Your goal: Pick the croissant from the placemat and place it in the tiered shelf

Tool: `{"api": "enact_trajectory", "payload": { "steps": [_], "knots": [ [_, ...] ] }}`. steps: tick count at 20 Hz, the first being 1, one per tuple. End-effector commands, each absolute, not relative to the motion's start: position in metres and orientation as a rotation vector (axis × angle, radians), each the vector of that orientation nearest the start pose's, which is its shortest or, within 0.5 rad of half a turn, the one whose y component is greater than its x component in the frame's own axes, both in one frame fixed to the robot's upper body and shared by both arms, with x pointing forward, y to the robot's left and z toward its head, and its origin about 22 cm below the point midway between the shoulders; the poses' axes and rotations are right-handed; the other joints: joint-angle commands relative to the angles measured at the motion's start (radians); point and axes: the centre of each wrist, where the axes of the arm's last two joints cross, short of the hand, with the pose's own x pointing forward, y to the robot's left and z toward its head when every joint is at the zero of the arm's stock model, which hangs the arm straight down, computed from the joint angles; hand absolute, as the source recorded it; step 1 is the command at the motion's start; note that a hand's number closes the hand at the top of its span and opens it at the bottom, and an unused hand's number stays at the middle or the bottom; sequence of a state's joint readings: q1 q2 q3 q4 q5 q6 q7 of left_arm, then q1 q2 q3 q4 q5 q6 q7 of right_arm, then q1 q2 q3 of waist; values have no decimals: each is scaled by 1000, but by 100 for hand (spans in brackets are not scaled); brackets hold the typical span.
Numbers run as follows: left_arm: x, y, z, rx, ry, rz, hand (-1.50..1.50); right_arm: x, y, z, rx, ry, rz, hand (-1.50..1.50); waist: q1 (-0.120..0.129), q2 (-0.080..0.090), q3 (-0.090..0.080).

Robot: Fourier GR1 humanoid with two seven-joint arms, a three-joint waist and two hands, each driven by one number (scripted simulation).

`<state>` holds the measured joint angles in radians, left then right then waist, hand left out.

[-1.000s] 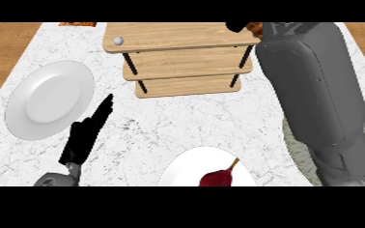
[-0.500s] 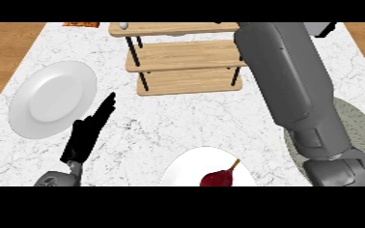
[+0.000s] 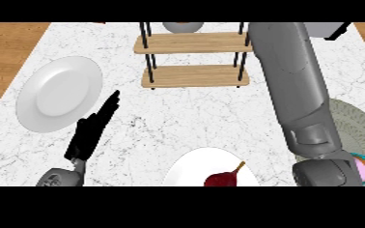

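Keeping the right hand (image 3: 339, 31) (grip hidden, worktop's (image 3: 214, 121) far right corner) clear of the tiered shelf (image 3: 194, 75) mattered; left hand's (image 3: 85, 140) fingers (image 3: 107, 108) lay straight.

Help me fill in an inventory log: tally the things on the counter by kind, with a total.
Plates: 2
Shelf: 1
Red fruit: 1
Placemat: 1
Grey item behind the shelf, kind unclear: 1
Grey, black-edged item at the far right, kind unclear: 1
Total: 7
A coloured sliver at the right edge is too cut off to count.
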<state>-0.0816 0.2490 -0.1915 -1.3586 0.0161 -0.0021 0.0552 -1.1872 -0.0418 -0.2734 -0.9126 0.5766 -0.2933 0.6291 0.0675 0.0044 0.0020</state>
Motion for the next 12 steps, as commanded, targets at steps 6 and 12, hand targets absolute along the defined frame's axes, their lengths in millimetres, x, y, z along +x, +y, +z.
{"api": "enact_trajectory", "payload": {
  "steps": [6,12],
  "knots": [
    [238,267,-35,88,-1331,-306,0,445,-112,219,-512,-1620,-307,-150,-33,2,-2],
    [237,268,-37,131,-1298,-266,0,434,-185,233,-705,-1662,-525,-150,-86,-14,-2]
  ]
}}
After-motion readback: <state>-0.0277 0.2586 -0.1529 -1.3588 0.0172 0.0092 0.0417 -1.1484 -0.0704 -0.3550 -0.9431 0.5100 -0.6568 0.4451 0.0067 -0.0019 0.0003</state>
